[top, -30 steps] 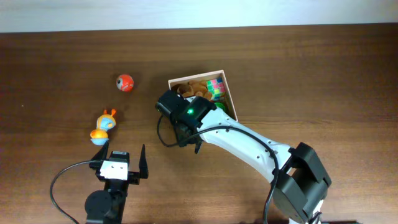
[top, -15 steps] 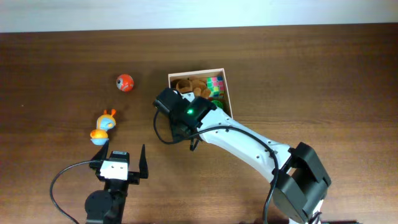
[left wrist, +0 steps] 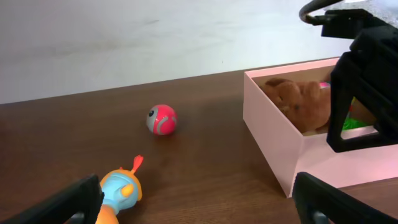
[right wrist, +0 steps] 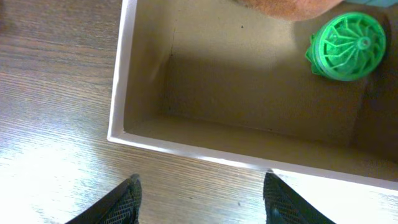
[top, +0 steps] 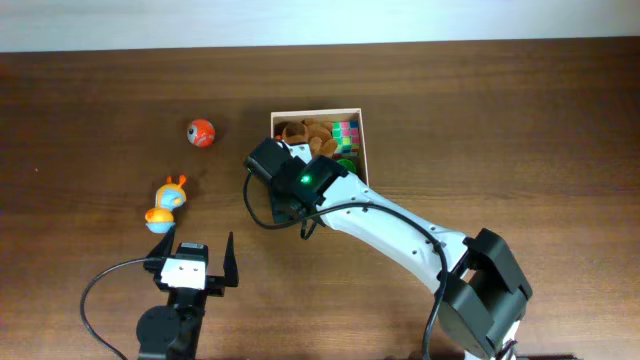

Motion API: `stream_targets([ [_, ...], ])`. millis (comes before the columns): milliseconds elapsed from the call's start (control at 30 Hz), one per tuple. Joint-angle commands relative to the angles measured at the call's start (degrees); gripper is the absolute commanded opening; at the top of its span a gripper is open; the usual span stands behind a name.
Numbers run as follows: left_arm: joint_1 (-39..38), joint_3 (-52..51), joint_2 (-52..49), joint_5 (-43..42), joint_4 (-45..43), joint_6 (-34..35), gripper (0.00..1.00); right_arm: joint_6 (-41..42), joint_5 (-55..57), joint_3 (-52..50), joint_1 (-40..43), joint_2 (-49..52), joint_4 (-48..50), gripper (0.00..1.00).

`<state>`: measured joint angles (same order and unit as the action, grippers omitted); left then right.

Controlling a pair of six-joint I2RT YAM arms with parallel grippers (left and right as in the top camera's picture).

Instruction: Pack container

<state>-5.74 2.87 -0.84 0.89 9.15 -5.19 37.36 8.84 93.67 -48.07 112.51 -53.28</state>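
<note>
Up top and a bit right of centre in the overhead shot, that's where the container [top: 367, 150] sits on the dark wooden table [top: 520, 120]: white walls, tan cardboard inside, open side up. My right gripper [right wrist: 202, 202] hovers over its lower-left corner. From the wrist camera the two fingers stand about halfway apart with nothing between them, just wood grain, and the container's near wall crosses the frame above the fingertips. So yeah, empty-handed on that side. Inside the box I can see a green ribbed disc [right wrist: 348, 38] in the upper right of the wrist view. There's also a brown plush toy [left wrist: 298, 102] in the box's upper-left part as the overhead shows it, and a pink-and-green puzzle cube [top: 346, 134] in its top right corner. The stretch of floor under my wrist camera is plain cardboard. My left gripper [left wrist: 199, 208] is parked at the lower left of the overhead frame, well apart from the box, fingers spread wide and holding nothing. Out on the table to the left of the container there's a red ball [top: 201, 132] with a grey patch. Lower down, near my left fingers, a little orange-and-blue toy [top: 166, 205] with orange antennae lies on the wood. Neither gripper touches either of them.
</note>
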Motion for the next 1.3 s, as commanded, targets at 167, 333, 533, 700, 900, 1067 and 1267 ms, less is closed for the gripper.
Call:
stream_targets([
  [167,0.28,-0.33,0.55,0.0,-0.15,-1.11,0.99,0.44,5.62,5.68,0.31,-7.26,-5.16,0.58],
  [333,0.28,-0.33,0.55,0.0,-0.13,-1.11,0.99,0.44,12.7,7.06,4.17,-13.66,-9.44,0.7],
  [533,0.28,-0.33,0.55,0.0,-0.13,-1.11,0.99,0.42,16.76,7.06,16.39,-16.7,-15.21,0.76],
  [700,0.28,-0.33,0.55,0.0,-0.13,-1.11,0.99,-2.64,17.25,7.02,27.89,-16.61,-16.87,0.79],
  [900,0.28,-0.33,0.55,0.02,-0.15,-1.14,0.99,-3.45,17.29,6.99,39.89,-15.67,-17.57,0.97],
  [1067,0.28,-0.33,0.55,0.02,-0.15,-1.11,0.99,-3.45,14.43,6.62,46.34,-15.28,-19.19,0.99],
  [1267,0.28,-0.33,0.55,0.02,-0.13,-1.11,0.99,-3.45,14.1,6.62,49.75,-15.28,-19.17,0.99],
])
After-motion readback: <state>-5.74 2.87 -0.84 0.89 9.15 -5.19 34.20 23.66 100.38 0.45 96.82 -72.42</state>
